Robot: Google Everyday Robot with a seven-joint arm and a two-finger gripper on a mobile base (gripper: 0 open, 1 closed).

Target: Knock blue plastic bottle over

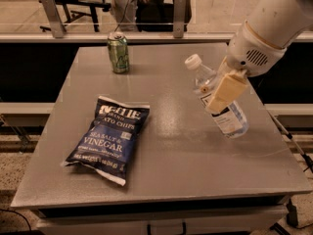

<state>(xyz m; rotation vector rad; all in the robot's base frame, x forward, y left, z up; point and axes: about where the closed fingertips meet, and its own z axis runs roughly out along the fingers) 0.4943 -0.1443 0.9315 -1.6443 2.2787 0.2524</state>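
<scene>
Blue plastic bottle (pixel 233 119) was on the right half of the surface (pixel 186 153), tilted hard: white cap up and pointing far-left, base down toward the near-right. It was neither upright nor lying flat. Base end was just above the surface. Clear bluish body, white label with dark print facing the camera.

Gripper (pixel 222 94) was at the right side, coming down from the white arm (pixel 274 23) that entered from the upper right. Its tan part lay across the middle of the bottle, in front of the label and touching it. Couldn't tell whether the gripper was open or closed, or whether it was clamping the bottle; the far side was hidden behind the bottle.

Green soda can (pixel 118 53) stood upright at the far-left part of the surface, well apart from the bottle. Blue chip bag (pixel 108 138) lay flat near-left, print side up, with white lettering reading sea salt and vinegar. It was well apart from the bottle and nearer the camera than the can.
</scene>
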